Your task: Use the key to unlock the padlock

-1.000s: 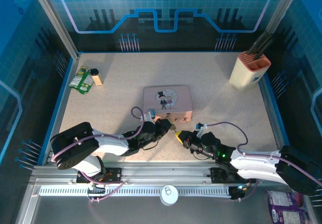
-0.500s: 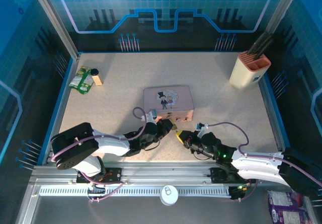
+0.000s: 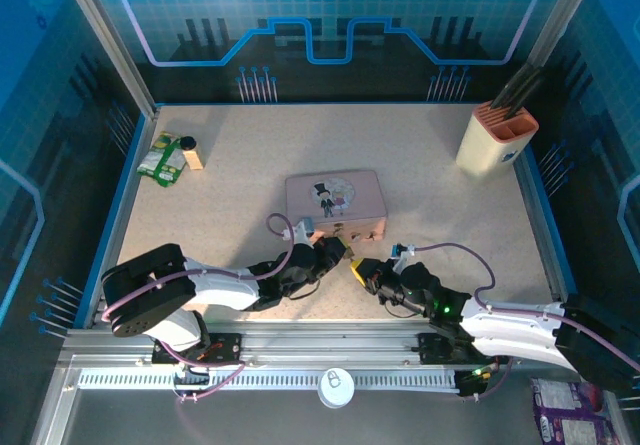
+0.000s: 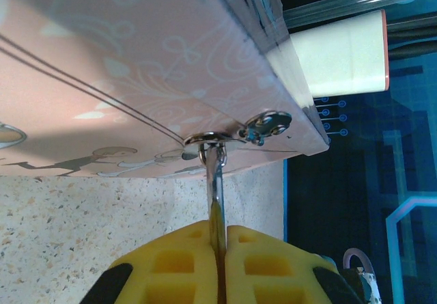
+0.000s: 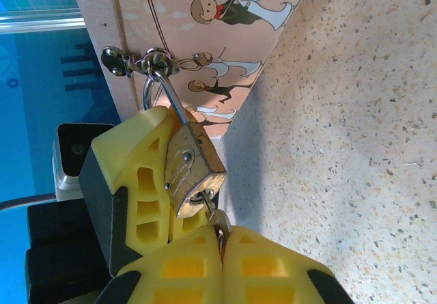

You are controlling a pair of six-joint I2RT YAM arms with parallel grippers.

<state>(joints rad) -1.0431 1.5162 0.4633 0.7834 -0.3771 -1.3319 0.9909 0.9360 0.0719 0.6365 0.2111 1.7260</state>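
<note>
The speckled counter (image 3: 230,195) carries a pink wedding-cartoon tin (image 3: 333,200) near its middle, and both arms meet at the tin's near side. The left fingers (image 5: 133,181) are pressed together on the brass padlock (image 5: 194,171), holding its body just off the tin's front wall. Its thin shackle (image 5: 166,99) runs up through the tin's hasp ring (image 5: 153,61). The right fingers (image 5: 177,270) are pinched on the key (image 5: 217,219), with a short bit of shank showing between them and the lock. The key lies in line with the padlock's long axis, its tip at the keyhole in the bottom face. It appears to have entered, but how deep cannot be told. The lock therefore sits straight ahead of the right fingers, joined to them through the key. The coming move is probably the right fingers opening to let go of the key.
</note>
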